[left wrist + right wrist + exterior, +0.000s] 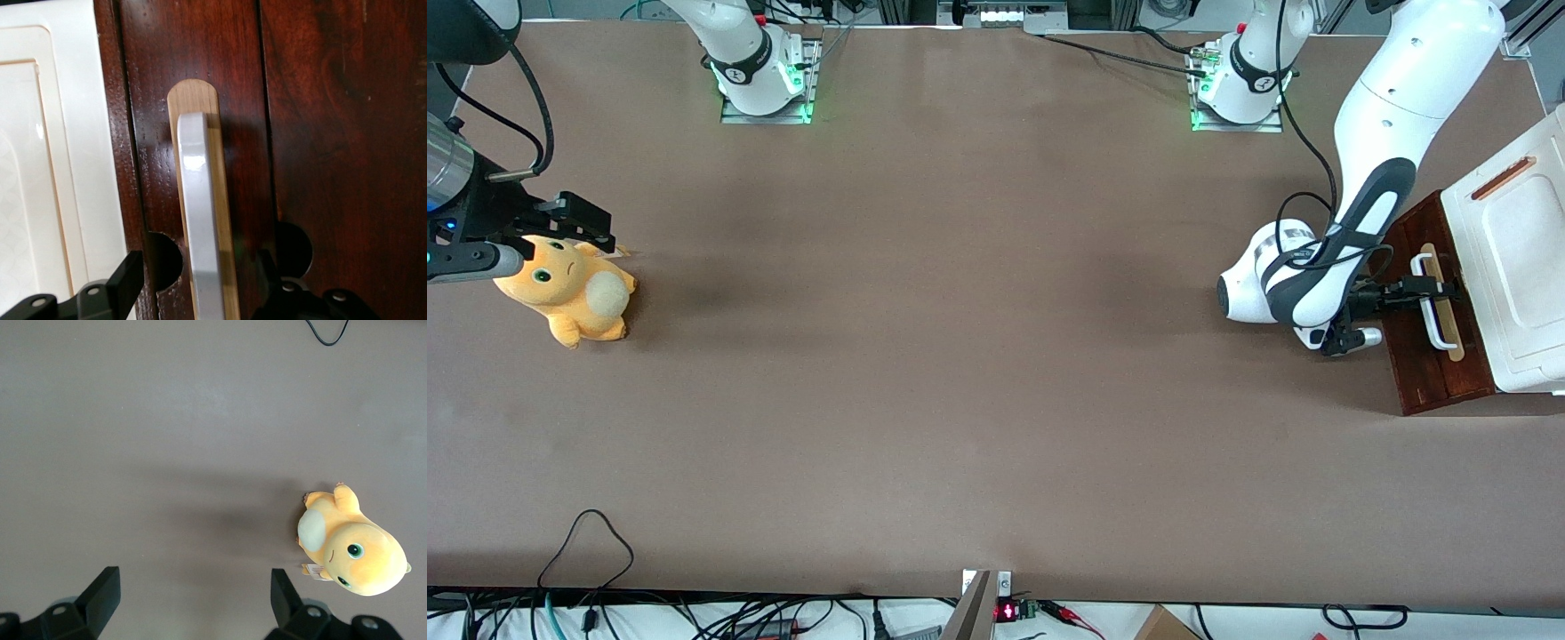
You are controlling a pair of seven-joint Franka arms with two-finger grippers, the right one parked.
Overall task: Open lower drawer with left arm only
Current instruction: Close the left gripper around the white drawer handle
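The lower drawer (1440, 382) is a dark reddish-brown front at the working arm's end of the table, with a white bar handle (1434, 313) on a pale wood strip. None of its pale inside shows. The left arm (1378, 133) reaches down to it, and its black gripper (1440, 287) is at the handle. In the left wrist view the gripper (199, 270) is open. Its two fingers (123, 277) stand one on each side of the handle (197, 200), apart from it, close to the drawer front (150, 100).
The white cabinet top (1516, 267) with a small orange slot lies beside the drawer front; it also shows in the left wrist view (40, 167). An orange plush toy (569, 293) lies at the parked arm's end and shows in the right wrist view (350, 550). A black cable loop (587, 533) lies near the front edge.
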